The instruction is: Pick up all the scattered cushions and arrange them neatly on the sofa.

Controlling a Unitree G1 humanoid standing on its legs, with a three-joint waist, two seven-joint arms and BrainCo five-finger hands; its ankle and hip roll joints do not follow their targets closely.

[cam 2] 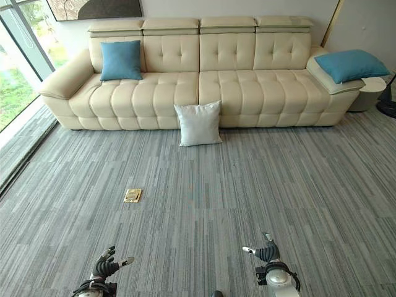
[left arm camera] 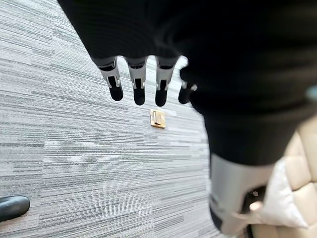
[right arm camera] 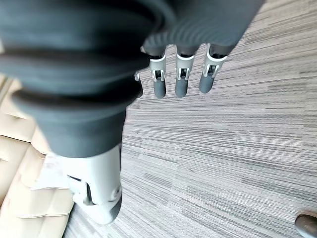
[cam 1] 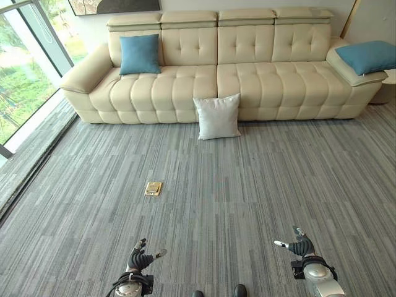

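Both hands, left [cam 1: 140,258] and right [cam 1: 299,245], hang relaxed and empty as I face the white cushion [cam 1: 217,117] leaning against the sofa [cam 1: 260,80].

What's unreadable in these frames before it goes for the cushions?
- Small brass-coloured floor plate: too small in the eye views to identify.
- Blue cushion on the sofa's right armrest: cut off by the left eye view's edge.
- White square cushion: mostly hidden by the left hand in its wrist view.

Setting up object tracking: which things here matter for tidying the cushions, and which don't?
Job:
white cushion on the carpet against the sofa
blue cushion on the seat
blue cushion on the sofa's arm

Lying about:
brass floor plate
wall picture
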